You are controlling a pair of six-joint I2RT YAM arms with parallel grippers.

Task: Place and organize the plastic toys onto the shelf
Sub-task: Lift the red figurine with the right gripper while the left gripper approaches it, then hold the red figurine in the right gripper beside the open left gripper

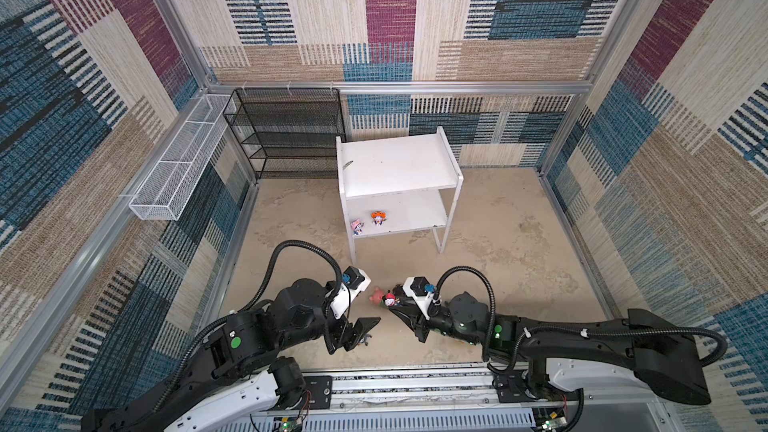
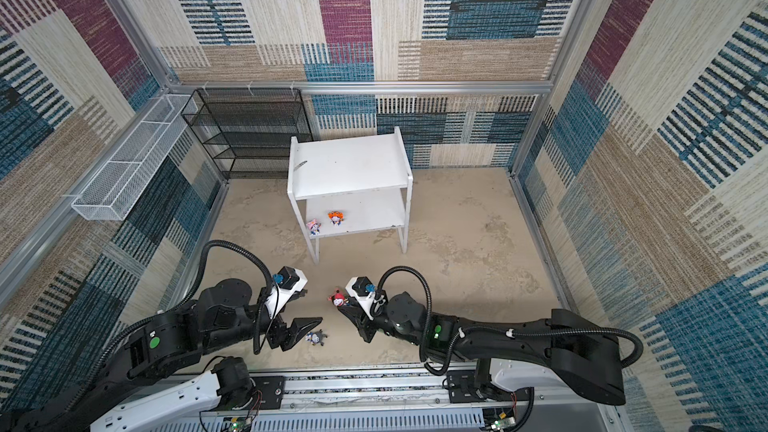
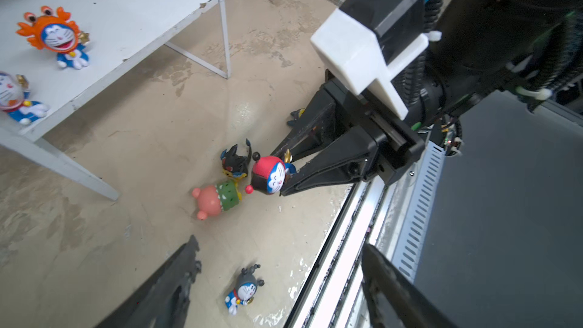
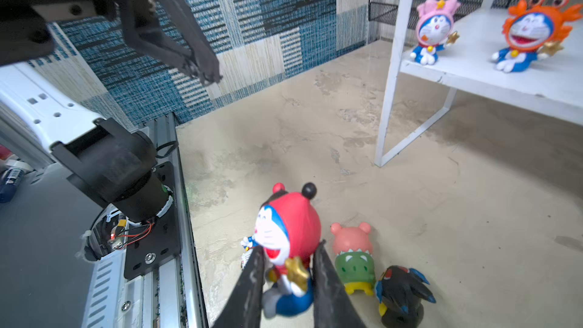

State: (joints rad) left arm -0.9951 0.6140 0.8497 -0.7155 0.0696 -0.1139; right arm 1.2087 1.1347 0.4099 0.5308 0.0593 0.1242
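No readable text or labels anywhere

Black mesh rack (image 1: 286,135) set against the patterned woven wall (image 1: 390,14) (blue, beige and maroon patches), white wire basket (image 1: 176,168) mounted just beside it, mottled beige bench (image 1: 519,251) below.

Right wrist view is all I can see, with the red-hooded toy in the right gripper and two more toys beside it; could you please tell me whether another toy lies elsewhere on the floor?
Observer: Yes, a grey-hooded toy lies on the floor just beneath the open left gripper; neither finger touches it.
Operator: Thank you. Does the upper board of the shelf hold any toys?
Observer: No. In both top views the shelf has no toys on its upper board.
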